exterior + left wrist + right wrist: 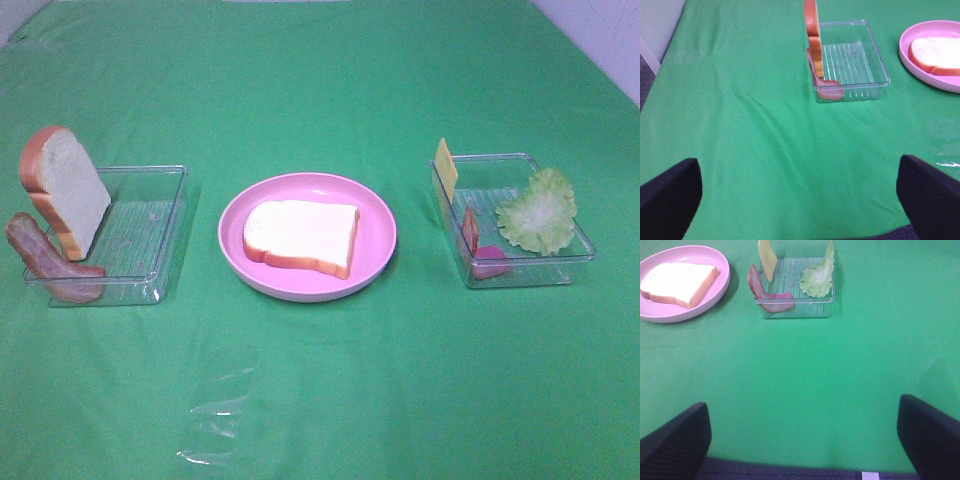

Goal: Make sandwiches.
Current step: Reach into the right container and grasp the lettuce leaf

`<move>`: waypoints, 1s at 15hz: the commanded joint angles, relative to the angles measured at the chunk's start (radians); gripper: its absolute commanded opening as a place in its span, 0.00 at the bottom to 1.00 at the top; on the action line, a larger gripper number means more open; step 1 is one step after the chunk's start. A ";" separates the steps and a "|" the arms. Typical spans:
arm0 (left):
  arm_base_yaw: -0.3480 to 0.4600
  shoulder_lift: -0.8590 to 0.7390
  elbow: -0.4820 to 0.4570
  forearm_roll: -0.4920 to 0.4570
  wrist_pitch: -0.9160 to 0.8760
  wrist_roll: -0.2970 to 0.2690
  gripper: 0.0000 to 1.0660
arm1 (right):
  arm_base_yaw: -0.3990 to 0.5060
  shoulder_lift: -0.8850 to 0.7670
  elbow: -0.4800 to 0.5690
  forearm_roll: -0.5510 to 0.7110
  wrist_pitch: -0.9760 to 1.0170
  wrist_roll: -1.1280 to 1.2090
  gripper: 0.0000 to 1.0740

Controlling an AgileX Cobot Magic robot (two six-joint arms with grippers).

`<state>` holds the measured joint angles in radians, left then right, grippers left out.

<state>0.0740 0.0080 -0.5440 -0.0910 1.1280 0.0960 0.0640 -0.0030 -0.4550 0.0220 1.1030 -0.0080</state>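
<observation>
Both arms are pulled back at the near edge; neither shows in the high view.
- left gripper [799,162]: jaws spread wide, nothing between them, only green cloth [320,90] below. Black fingers [670,195] sit at the frame corners.
- right gripper [803,402]: same, jaws wide apart and holding nothing, over bare cloth.

Near strip of the table: a crumpled patch of clear film [215,410] lies flat on the cloth, left of centre, apart from everything else.

Middle row, left to right in the high view:
- left tray [140,230], clear plastic. The upright bread slice [75,190] stands on edge at its outer left side, tilted, with the crust edge facing out. The left bacon strip [45,260] leans against the tray's near-left corner, one end draped over the rim.
- pink plate [380,235], centre. The flat bread slice [300,235] lies on it, white face up. Nothing is stacked on it.
- right tray [530,270], clear plastic. The cheese square [446,165] stands on edge at the far-left corner. The right bacon strip [470,228] is propped along the left wall, its lower end curling onto the tray floor. The lettuce leaf [540,210] leans against the right side.

Sandwich not assembled: parts are split across the plate and both trays.

Beyond the trays there is just cloth.
</observation>
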 commanded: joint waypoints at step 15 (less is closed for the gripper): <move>-0.003 -0.027 0.026 0.001 -0.050 -0.021 0.92 | -0.005 -0.030 -0.001 0.000 -0.009 0.014 0.89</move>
<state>0.0740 -0.0050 -0.5210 -0.0870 1.0940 0.0810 0.0640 -0.0030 -0.4550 0.0220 1.1030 -0.0070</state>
